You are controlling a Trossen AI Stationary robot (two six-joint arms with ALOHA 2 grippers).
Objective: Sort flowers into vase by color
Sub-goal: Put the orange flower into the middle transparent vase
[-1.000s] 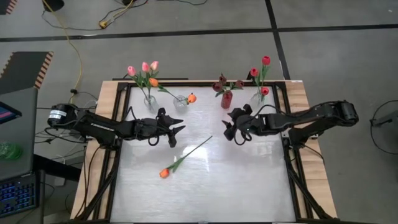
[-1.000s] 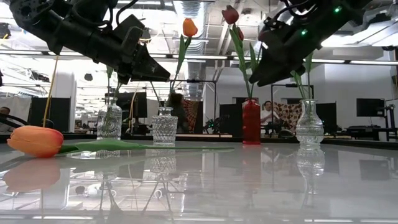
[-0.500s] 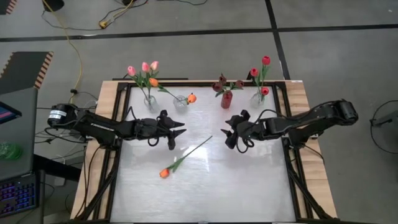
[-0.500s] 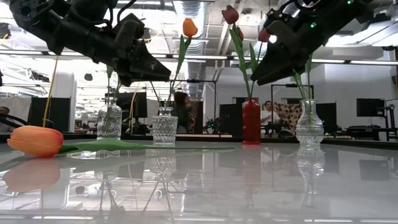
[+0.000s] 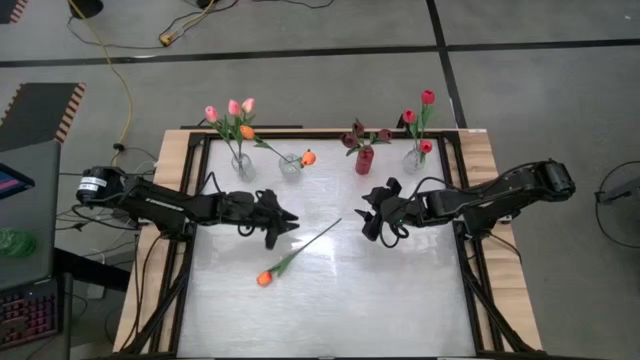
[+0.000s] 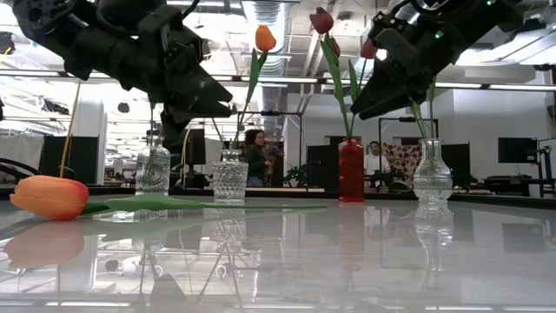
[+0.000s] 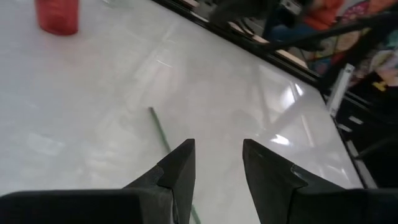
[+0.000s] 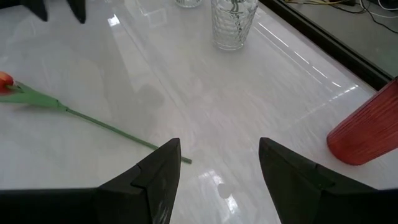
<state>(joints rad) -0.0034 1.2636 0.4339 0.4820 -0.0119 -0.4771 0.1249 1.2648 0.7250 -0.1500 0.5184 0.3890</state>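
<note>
Now we see the loose orange tulip [image 5: 296, 255] lying diagonally on the table between both empty, open grippers, its stem tip just ahead of the right gripper, the left gripper slightly farther off.

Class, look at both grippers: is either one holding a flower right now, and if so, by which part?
Nothing is held. The left gripper and right gripper both hang open and empty above the table, while the orange tulip lies loose on the tabletop between them.
</note>
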